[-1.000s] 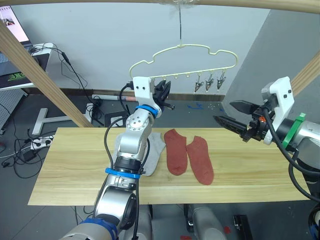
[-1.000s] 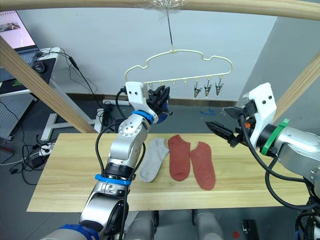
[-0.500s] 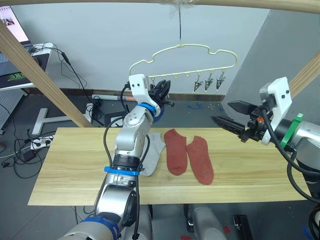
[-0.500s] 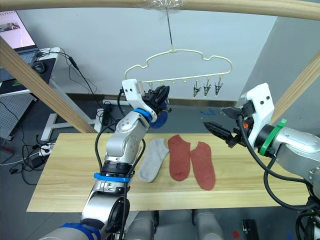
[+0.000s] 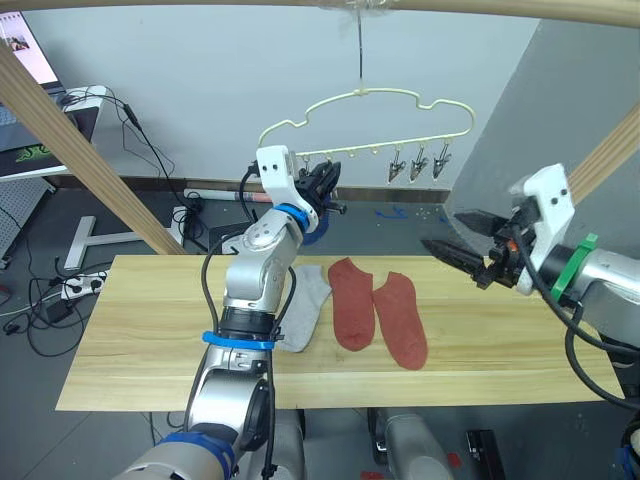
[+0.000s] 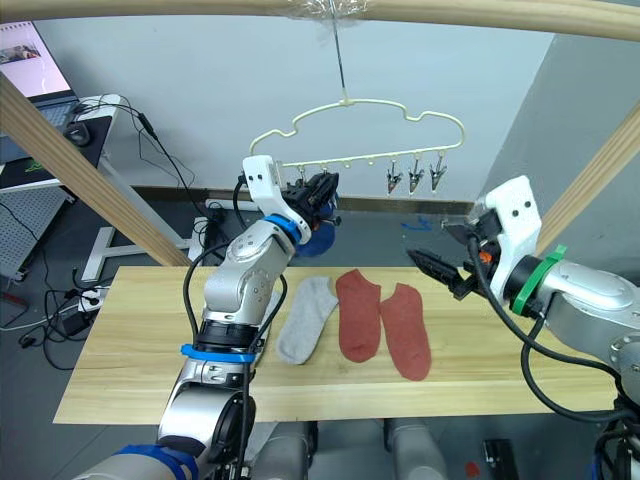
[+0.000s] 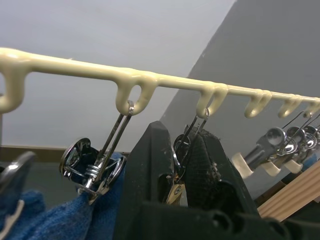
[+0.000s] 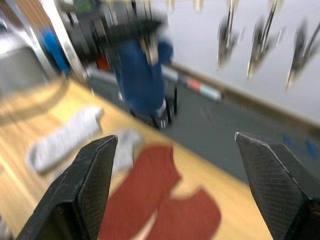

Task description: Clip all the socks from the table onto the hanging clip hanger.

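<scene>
Jaws of the left gripper (image 7: pixel 175 165) are pinched on one of the small metal clips (image 7: pixel 186 145) along the bottom bar of the clip hanger (image 5: pixel 375 95), up above the far edge of the bench (image 5: pixel 150 340). A blue sock (image 7: pixel 87 220) already hangs from the neighbouring clip (image 7: pixel 95 167), just beside the left fingers (image 7: pixel 145 170), and more blue fabric shows at a clip further along. The right gripper (image 6: pixel 440 252) hangs in the air above the right part of the bench, jaws spread wide with nothing in them.

On the bench, one light grey sock (image 6: pixel 308 318) lies near the middle, with two rust red socks (image 6: pixel 358 315) side by side just to its right, touching each other. A second grey shape appears in the right wrist view, too blurred to be sure of.

Judging by this, the blue pair looks done or nearly so, while the grey and red socks remain to be clipped; three bare clips (image 5: pixel 418 165) hang free at the hanger's right end.
</scene>
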